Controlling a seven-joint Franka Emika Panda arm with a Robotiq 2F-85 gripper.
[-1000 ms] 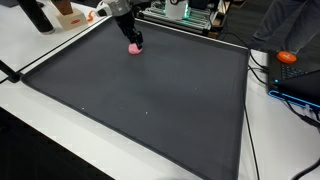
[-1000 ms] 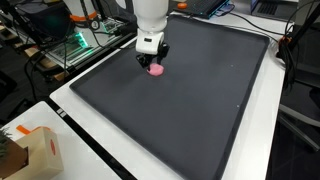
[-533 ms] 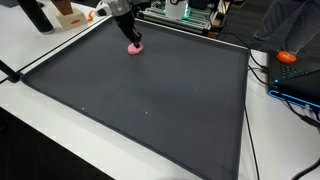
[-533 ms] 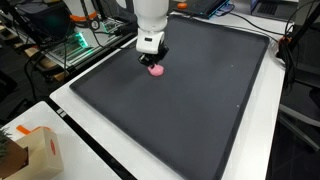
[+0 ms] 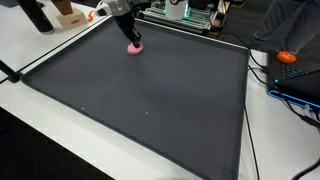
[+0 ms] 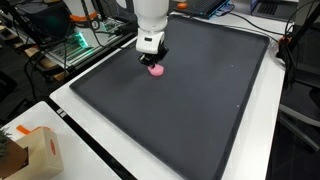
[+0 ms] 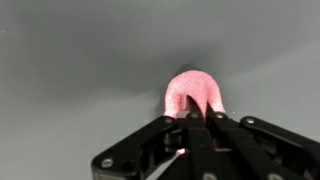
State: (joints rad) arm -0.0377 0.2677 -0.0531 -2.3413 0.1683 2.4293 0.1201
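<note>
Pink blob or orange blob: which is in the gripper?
The pink blob, pinched in the gripper on the dark mat; the orange blob lies off it.

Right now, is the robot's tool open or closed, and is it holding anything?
Tool: closed, pinching the pink lump, which sits on the dark mat.
</note>
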